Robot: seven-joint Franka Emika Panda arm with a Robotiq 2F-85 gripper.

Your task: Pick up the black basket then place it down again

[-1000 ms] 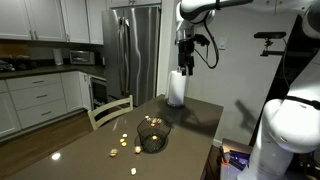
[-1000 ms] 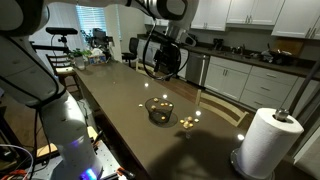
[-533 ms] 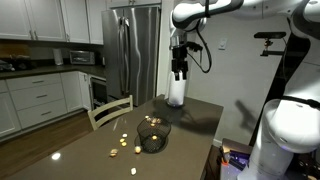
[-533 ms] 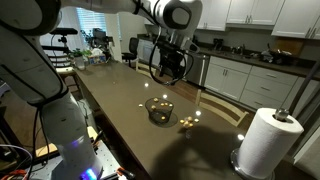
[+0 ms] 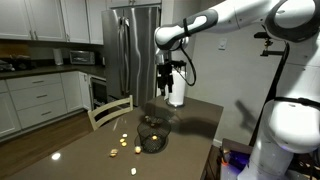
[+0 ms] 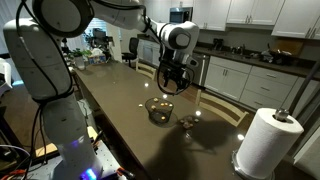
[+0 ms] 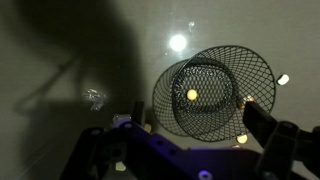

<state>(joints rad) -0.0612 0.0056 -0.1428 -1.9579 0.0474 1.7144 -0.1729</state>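
Kitchen bkgd: white cabinets (image 5: 35, 100), steel fridge (image 5: 135, 50), and a wooden chair (image 5: 110, 108) pulled up to a long, dark, glossy surface (image 5: 85, 160). On it sits the black basket (image 5: 153, 137), upright, approx. mid-width of the surface, seen in both exterior views (image 6: 160, 109). Its mesh is see-thru, so the dark top shows thru the sides.

The gripper (image 5: 166, 92) hangs above the basket, pointed down, clear of the rim and not touching. In an exterior view it's above the basket and a bit toward the paper towel roll (image 5: 180, 95), which stands beyond the basket near the far end.

Wrist view: gripper (image 7: 197, 120) jaws spread wide apart, gripping nothing. The dark fingers (image 7: 262, 128) poke in at the bottom edge. The basket (image 7: 215, 90) lies beneath and btwn them, shifted toward one finger's side. Rim reads as a big ring w/ the base as a smaller ring inside, so it's seen at a slant.

Small yellowish pieces (image 5: 120, 146) are scattered on the surface near the basket. A few lie just beside its rim in the wrist view (image 7: 283, 79), and a little cluster shows near it in an exterior view (image 6: 187, 122). One yellowish spot shows thru the mesh; can't tell if it's a piece or glare. A bright light glare (image 7: 178, 43) sits on the surface just past the basket, and the arm's shadow falls across the surface beside it.
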